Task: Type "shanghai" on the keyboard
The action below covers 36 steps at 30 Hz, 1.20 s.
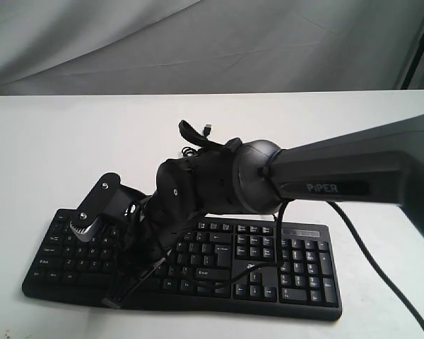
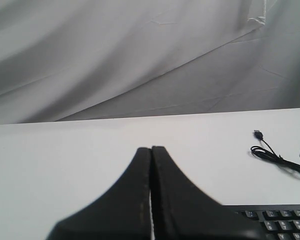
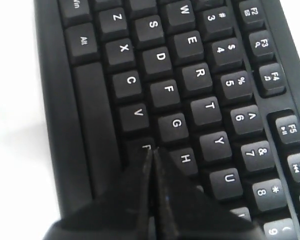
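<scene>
The black keyboard (image 1: 297,275) lies near the table's front edge, its white-lettered keys close up in the right wrist view (image 3: 190,85). My right arm (image 1: 325,176) reaches across from the right over the keyboard's letter block. My right gripper (image 3: 151,150) is shut with nothing in it. Its tips are just beside the H key (image 3: 186,158), over the edge of the bottom-row key after V. Whether they touch a key I cannot tell. My left gripper (image 2: 151,148) is shut and empty, pointing at the bare table behind the keyboard's corner (image 2: 280,217).
The keyboard's thin black USB cable (image 2: 272,155) lies coiled on the white table behind the keyboard, also in the exterior view (image 1: 194,138). A grey cloth backdrop (image 1: 198,42) hangs behind the table. The right arm's own cable (image 1: 381,261) trails off to the right.
</scene>
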Available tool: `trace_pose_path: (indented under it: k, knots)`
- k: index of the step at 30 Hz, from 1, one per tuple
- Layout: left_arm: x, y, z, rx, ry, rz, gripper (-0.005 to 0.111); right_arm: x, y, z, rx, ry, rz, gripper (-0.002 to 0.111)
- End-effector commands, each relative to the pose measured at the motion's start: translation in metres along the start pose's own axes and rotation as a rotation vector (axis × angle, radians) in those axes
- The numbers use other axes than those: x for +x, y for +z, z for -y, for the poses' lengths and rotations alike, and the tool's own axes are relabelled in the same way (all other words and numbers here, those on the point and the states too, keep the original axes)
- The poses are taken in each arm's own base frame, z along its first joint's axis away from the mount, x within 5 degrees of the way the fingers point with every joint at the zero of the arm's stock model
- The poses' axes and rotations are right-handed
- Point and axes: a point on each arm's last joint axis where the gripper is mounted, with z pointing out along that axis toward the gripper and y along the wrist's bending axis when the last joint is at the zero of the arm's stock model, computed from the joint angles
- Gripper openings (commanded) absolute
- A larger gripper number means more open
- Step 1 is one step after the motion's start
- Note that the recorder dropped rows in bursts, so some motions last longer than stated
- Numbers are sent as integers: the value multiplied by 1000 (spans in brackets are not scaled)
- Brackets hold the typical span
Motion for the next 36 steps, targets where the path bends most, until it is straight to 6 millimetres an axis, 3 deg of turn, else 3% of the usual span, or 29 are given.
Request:
trace_pose_path:
  k: [1,10,22,29,36]
  knots:
    - [0,0,0,7,-2,7,0,-1,-8,2,14,-17,2,0]
    - [0,0,0,7,-2,7,0,7,5,2,10,0,-31,0]
    - [0,0,0,7,-2,7,0,7,5,2,7,-2,-34,0]
    - [0,0,0,7,-2,7,0,-18,-13,7,39,-34,46,0]
    - [0,0,0,7,-2,7,0,-26,-5,10,43,-47,58,0]
